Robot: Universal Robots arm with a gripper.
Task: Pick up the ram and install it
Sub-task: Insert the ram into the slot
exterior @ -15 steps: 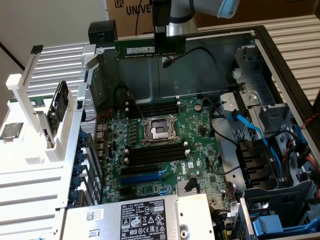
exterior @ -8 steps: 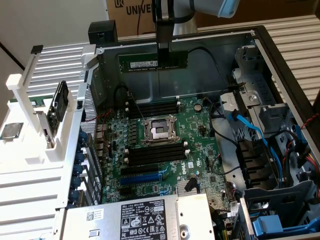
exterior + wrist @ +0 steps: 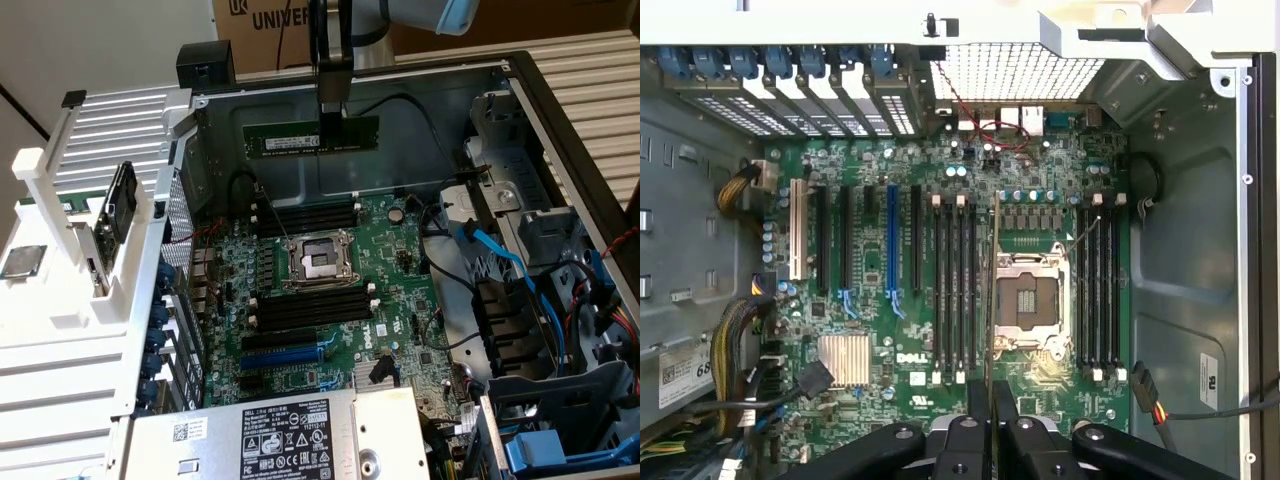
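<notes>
At twelve o'clock from the CPU socket [image 3: 320,260], the gripper [image 3: 333,128] pinches the ram [image 3: 285,138], which should probably hang level, slot-parallel.

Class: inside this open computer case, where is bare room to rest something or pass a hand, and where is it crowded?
Free: the bare metal panel between the outer memory slots and the case rim. Crowded: the motherboard, and the cable bundle beside it.
</notes>
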